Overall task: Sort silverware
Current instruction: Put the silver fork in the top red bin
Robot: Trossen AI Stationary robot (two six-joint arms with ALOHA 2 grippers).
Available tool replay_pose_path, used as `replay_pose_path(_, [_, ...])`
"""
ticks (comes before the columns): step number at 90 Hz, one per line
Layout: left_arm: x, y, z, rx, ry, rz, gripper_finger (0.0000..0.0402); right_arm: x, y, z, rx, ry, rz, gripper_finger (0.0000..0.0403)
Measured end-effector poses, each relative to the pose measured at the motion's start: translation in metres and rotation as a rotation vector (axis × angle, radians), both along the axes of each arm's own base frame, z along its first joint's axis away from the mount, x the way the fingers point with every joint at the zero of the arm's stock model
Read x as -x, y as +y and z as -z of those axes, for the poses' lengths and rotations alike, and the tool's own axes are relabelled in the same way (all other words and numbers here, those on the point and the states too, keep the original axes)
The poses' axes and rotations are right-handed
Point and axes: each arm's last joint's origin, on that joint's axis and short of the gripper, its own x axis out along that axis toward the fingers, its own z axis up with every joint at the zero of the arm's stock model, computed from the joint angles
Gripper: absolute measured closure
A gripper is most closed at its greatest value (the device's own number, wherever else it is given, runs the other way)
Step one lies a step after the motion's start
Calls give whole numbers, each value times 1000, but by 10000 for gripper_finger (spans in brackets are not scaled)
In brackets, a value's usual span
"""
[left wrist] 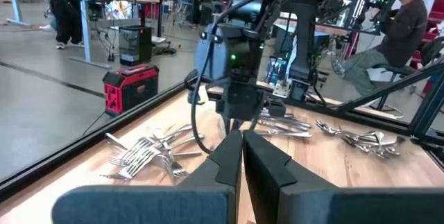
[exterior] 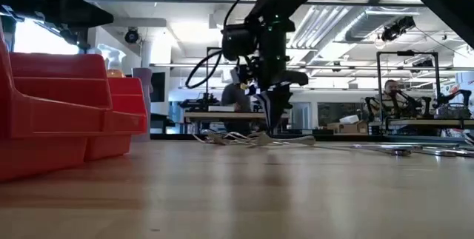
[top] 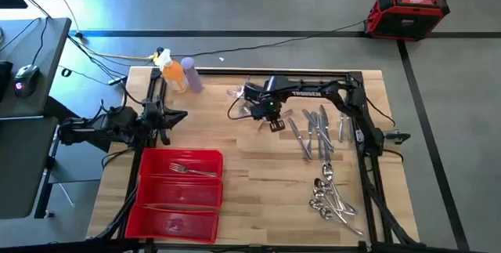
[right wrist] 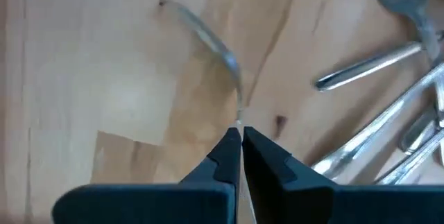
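Red tray [top: 178, 194] sits at the near left of the wooden bench [top: 258, 198], split into compartments; one fork [top: 192, 170] lies in its farthest compartment, and a slim piece shows in the middle one, too faint to name. Across the bench on the right, the silverware lies in loose groups — a pile of spoons [top: 329, 198] near the front edge, a row of knives [top: 313, 131] behind them, and a cluster of forks [left wrist: 142, 156] close to the right arm. Right gripper [right wrist: 241, 135] is lowered toward the bench beside the knives; its fingers are pressed together on the handle of a single fork [right wrist: 208, 44], whose far end is blurred. Left gripper [left wrist: 241, 144] waits at the far left of the bench beside the tray's far end, fingers together and holding nothing. Orange and purple bottles [top: 182, 73] stand at the far left corner; a person [left wrist: 395, 33] sits in the room beyond.
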Motion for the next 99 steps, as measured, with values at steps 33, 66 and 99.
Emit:
replay_pose_path(33, [0,0,0,1,-1,0,402,-1,-4,14,49,53,31,262])
replay_pose_path(66, [0,0,0,2,-3,0,402,-9,14,40,91,121,133,357])
replay_pose_path(99, [0,0,-2,-1,-17,-9,402,-24,43,-17,77,-66,190,402])
